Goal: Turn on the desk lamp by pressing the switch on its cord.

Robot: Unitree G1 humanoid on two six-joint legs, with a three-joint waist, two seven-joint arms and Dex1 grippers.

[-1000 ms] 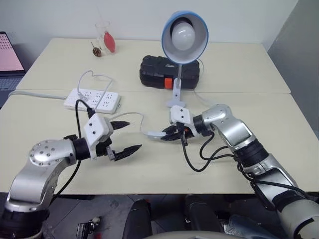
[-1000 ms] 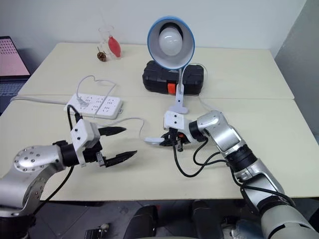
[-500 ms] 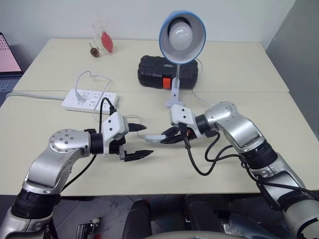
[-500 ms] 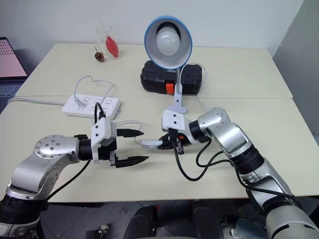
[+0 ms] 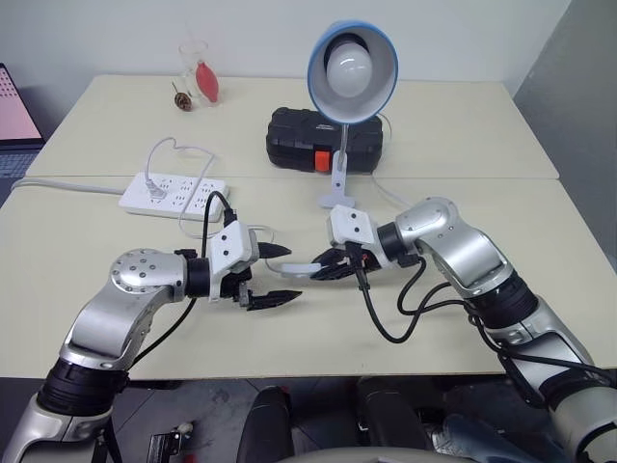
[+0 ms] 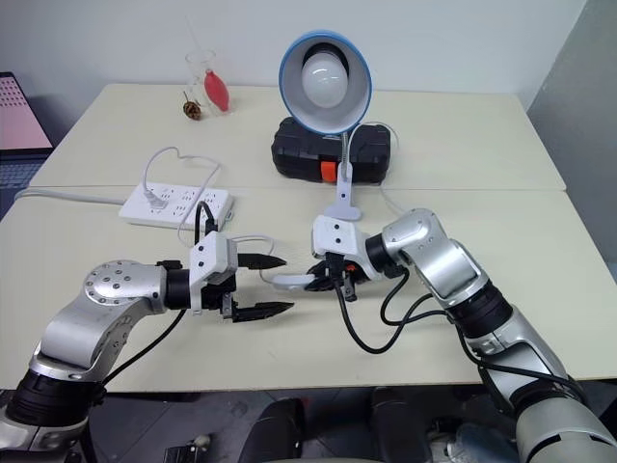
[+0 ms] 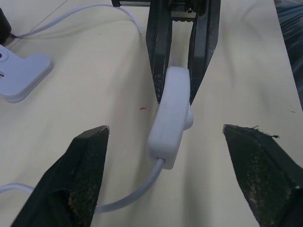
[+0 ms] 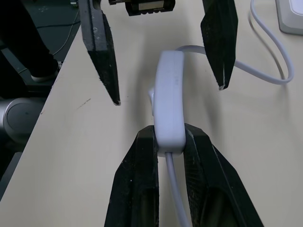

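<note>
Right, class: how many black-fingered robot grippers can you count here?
2. The left gripper hovers open around the small white oblong switch; the right gripper is shut on that switch's other end.

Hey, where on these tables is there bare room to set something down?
Bare: the far table right of the black case; the near table left of the left gripper and below the power strip. Crowded: the middle, where the right gripper holds the switch.

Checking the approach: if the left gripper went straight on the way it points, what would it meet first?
Probably the small white oblong switch, lying between the left gripper's open fingers and pinched at its far end by the right gripper.
</note>
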